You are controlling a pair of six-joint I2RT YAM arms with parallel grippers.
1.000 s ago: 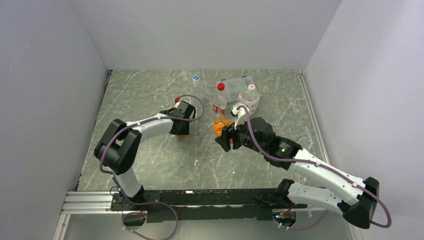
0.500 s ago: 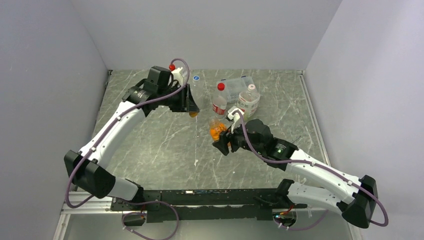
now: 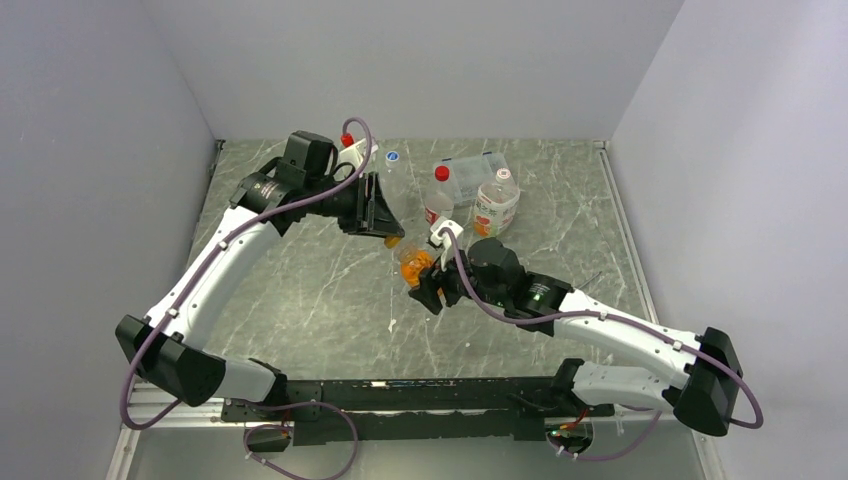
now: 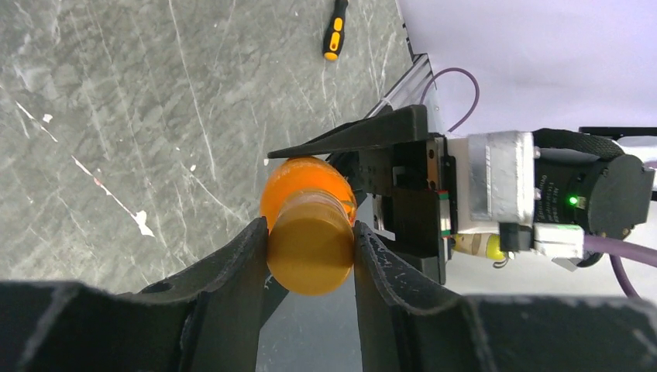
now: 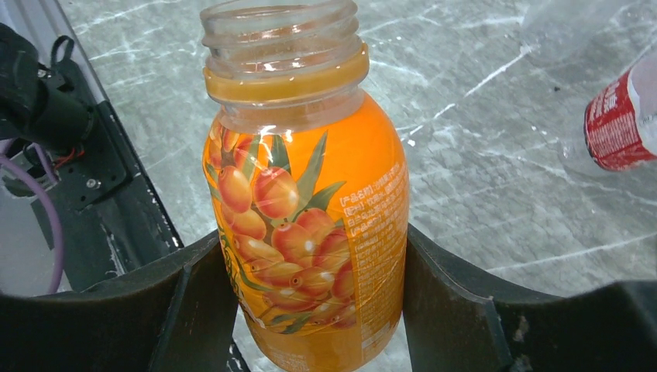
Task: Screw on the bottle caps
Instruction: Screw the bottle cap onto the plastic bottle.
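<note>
We see a grey marbled tabletop (image 3: 330, 300) boxed by plain pale walls (image 3: 420, 60) at nine, twelve and three o'clock; an aluminium rail (image 3: 175, 415) runs at six.

Qty: 4 bottles (image 3: 497, 205), 4 caps (image 3: 442, 172), 1 box (image 3: 465, 168), 1 screwdriver (image 4: 335, 29).

No word, brand or number read with certainty. On the orange bottle (image 5: 306, 232), recorded a label printed with orange berries and green leaves; beside them a block of fine white print, too small to decipher. On the red-labelled bottle (image 5: 616, 124), noted faint white marks, blurred at the frame edge. On the white-labelled bottle (image 3: 497, 205), seen from above, made out only a reddish patch; lettering illegible.
</note>
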